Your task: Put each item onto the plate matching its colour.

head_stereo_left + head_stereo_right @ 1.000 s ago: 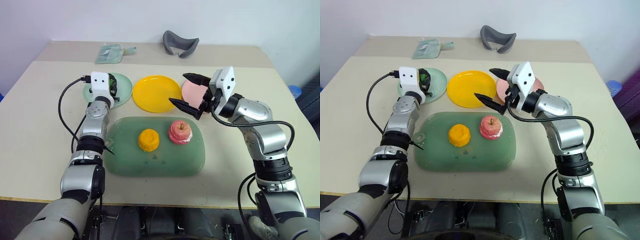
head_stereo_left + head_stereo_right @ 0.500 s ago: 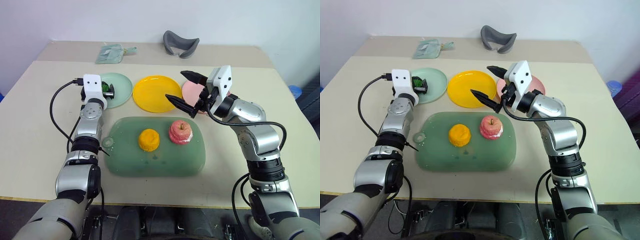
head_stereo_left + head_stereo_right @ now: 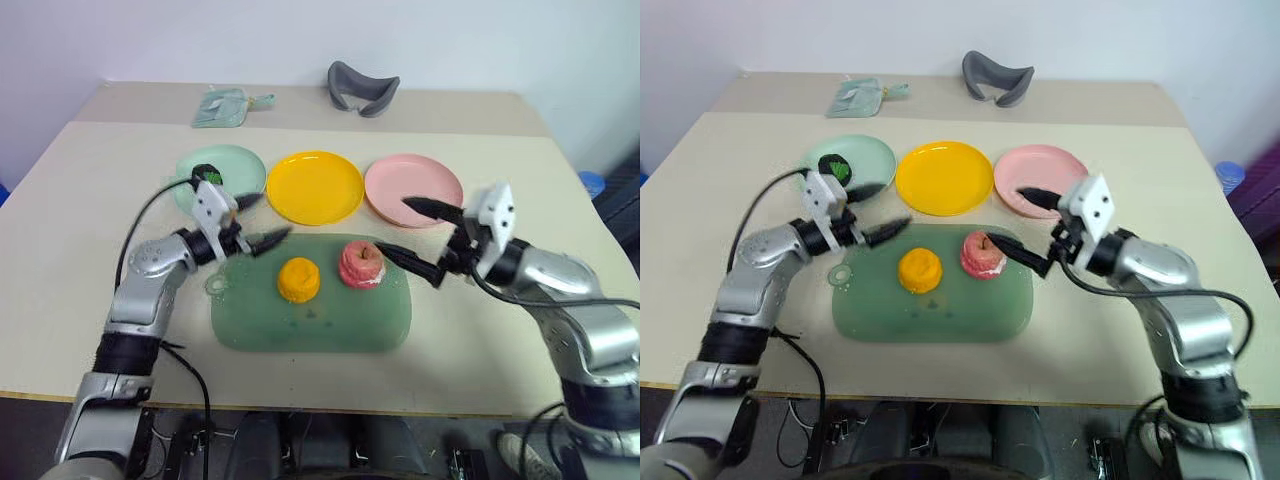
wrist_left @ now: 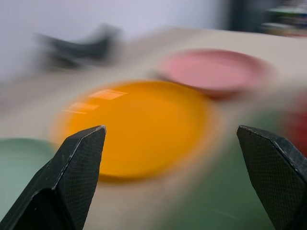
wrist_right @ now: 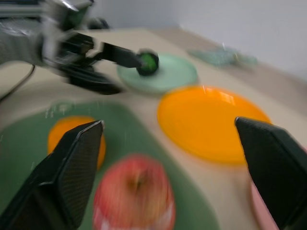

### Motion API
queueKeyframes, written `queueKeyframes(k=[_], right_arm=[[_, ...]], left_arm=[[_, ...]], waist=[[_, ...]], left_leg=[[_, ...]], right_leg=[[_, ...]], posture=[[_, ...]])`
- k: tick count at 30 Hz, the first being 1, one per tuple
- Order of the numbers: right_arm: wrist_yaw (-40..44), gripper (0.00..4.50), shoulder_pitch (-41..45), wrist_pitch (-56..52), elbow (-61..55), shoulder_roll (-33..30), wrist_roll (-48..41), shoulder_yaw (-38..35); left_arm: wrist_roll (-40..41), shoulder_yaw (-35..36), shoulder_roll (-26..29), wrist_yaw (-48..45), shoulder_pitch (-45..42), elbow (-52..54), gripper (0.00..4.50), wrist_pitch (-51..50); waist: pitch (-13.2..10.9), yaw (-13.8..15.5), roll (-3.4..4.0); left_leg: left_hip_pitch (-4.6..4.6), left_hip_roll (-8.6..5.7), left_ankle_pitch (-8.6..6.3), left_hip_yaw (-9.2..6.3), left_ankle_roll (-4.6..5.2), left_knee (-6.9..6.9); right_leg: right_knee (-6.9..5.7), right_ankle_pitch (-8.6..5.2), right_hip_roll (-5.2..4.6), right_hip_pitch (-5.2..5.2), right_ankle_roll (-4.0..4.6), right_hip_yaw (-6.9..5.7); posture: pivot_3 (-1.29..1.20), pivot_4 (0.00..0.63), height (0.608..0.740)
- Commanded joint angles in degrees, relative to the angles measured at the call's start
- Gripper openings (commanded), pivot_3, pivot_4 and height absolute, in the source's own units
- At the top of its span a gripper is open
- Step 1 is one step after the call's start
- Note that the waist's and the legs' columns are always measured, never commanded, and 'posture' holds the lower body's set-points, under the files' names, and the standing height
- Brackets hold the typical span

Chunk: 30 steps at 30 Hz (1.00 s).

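One item sorted: dark green ball [image 3: 839,167] resting on the mint green plate [image 3: 195,163] at far left. Two still to go, both on the translucent green tray [image 3: 330,325]: orange lumpy piece [image 3: 298,279] near the middle, pink-red apple [image 3: 360,263] just right of it. Yellow plate [image 3: 315,186] and pink plate [image 3: 420,182] bare, far side of the desk [image 3: 80,240].

Left claw [image 3: 252,222] spread wide, empty, over the tray's far left corner. Right claw [image 3: 415,236] also gaping and empty, just right of the apple, one finger almost at it.

Likely in hand: left claw going for the orange piece. Next needed: straddle it, close, lift across to the yellow plate.

No brands or legible writing anywhere.
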<state>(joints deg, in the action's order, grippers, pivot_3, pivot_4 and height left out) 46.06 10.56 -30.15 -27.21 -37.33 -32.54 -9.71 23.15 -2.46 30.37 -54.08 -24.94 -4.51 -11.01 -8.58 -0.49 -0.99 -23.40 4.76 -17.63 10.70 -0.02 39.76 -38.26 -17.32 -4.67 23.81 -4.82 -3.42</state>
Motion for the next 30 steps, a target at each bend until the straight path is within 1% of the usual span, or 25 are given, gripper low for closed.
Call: queueKeyframes(k=[1,5,11,15,20,21,23,24,25,26,28,30], right_arm=[[0.0,4.5,-5.5,-4.3,-8.2,-3.3,-6.1,-6.9],[-1.7,4.5,-13.6,-5.5,-12.7,-4.9,-6.7,-11.0],[-5.5,4.5,-17.8,-6.3,-17.0,-4.4,-8.1,-13.2],[-7.0,4.5,-19.3,-5.9,-18.3,-4.0,-8.2,-13.2],[-7.6,4.5,-19.9,-5.0,-18.1,-4.1,-8.0,-13.5],[-7.7,4.5,-19.9,-4.8,-18.0,-4.2,-8.0,-13.5],[-7.6,4.5,-19.9,-4.3,-17.7,-4.2,-7.9,-13.5],[-7.6,4.5,-19.9,-4.0,-17.6,-4.2,-7.7,-13.5],[-7.6,4.5,-20.0,-3.9,-17.5,-4.2,-7.6,-13.5],[-7.6,4.5,-19.8,-3.6,-17.3,-4.3,-7.4,-13.3],[-7.7,4.5,-19.4,-3.3,-17.1,-4.4,-7.2,-13.1],[-8.1,4.5,-18.5,-3.0,-16.9,-4.5,-6.9,-12.5]], left_arm=[[3.1,-1.7,3.3,-8.3,-1.1,4.6,4.44,-4.1],[1.6,-5.4,4.4,-15.4,-3.3,2.3,4.44,-4.6],[0.1,-8.2,4.8,-22.0,-5.4,-1.2,4.44,-3.8],[-3.0,-9.5,4.2,-23.3,-6.4,-4.5,4.44,-0.6],[-8.3,-10.5,2.6,-21.3,-8.2,-10.0,4.44,4.5],[-8.7,-10.4,2.3,-21.5,-8.3,-10.7,4.22,5.1],[-9.0,-10.1,1.7,-21.3,-8.5,-11.4,3.61,5.9],[-8.9,-9.6,1.0,-20.6,-8.4,-11.5,3.13,6.0],[-8.8,-9.2,0.6,-20.1,-8.4,-11.5,2.85,6.1],[-8.4,-8.1,-0.8,-17.8,-8.6,-11.7,2.74,6.3],[-8.1,-6.1,-3.0,-13.4,-9.3,-12.4,2.74,6.3],[-9.4,-3.8,-5.1,-5.1,-11.9,-14.1,2.74,2.1]], waist=[[0.0,-0.1,0.0],[0.0,0.0,-0.01],[0.0,0.0,-0.01],[0.0,0.1,-0.01],[0.0,0.7,-0.02],[0.0,0.9,-0.02],[0.0,1.1,-0.02],[0.0,1.1,-0.02],[0.0,1.2,-0.02],[0.0,1.3,-0.02],[0.0,1.4,-0.02],[0.0,1.4,-0.04]], left_leg=[[0.06,0.01,0.0,-0.02,-0.01,0.01],[0.19,-0.01,-0.01,-0.11,0.0,-0.02],[0.18,-0.02,-0.01,-0.13,0.01,-0.02],[0.17,-0.02,-0.01,-0.14,0.02,-0.02],[0.16,-0.03,-0.03,-0.15,0.05,0.02],[0.15,-0.03,-0.03,-0.16,0.06,0.02],[0.16,-0.03,-0.05,-0.15,0.08,0.02],[0.15,-0.03,-0.05,-0.15,0.09,0.03],[0.15,-0.03,-0.06,-0.15,0.1,0.05],[0.14,-0.03,-0.06,-0.16,0.11,0.07],[0.09,-0.03,-0.1,-0.2,0.18,0.15],[0.06,-0.03,-0.13,-0.22,0.22,0.2]], right_leg=[[0.0,0.0,0.02,-0.07,0.0,0.0],[0.07,0.0,0.03,-0.26,0.01,-0.01],[0.09,0.0,0.04,-0.24,0.01,-0.01],[0.1,0.0,0.03,-0.25,0.01,0.0],[0.11,0.0,0.03,-0.26,0.01,-0.01],[0.12,0.0,0.03,-0.26,0.01,-0.01],[0.12,0.0,0.03,-0.26,0.01,0.0],[0.12,0.0,0.03,-0.26,0.01,0.0],[0.12,0.0,0.02,-0.27,0.01,0.0],[0.12,0.0,0.02,-0.27,0.01,-0.01],[0.12,0.0,0.0,-0.29,0.01,-0.01],[0.14,0.02,0.0,-0.29,-0.02,-0.01]], posture=[[0.0,0.15,0.74],[0.0,0.15,0.74],[0.0,0.15,0.74],[0.0,0.15,0.74],[0.0,0.15,0.74],[0.0,0.15,0.74],[0.0,0.15,0.74],[0.0,0.15,0.74],[0.0,0.15,0.74],[0.0,0.15,0.74],[0.0,0.15,0.74],[0.0,0.15,0.74]])
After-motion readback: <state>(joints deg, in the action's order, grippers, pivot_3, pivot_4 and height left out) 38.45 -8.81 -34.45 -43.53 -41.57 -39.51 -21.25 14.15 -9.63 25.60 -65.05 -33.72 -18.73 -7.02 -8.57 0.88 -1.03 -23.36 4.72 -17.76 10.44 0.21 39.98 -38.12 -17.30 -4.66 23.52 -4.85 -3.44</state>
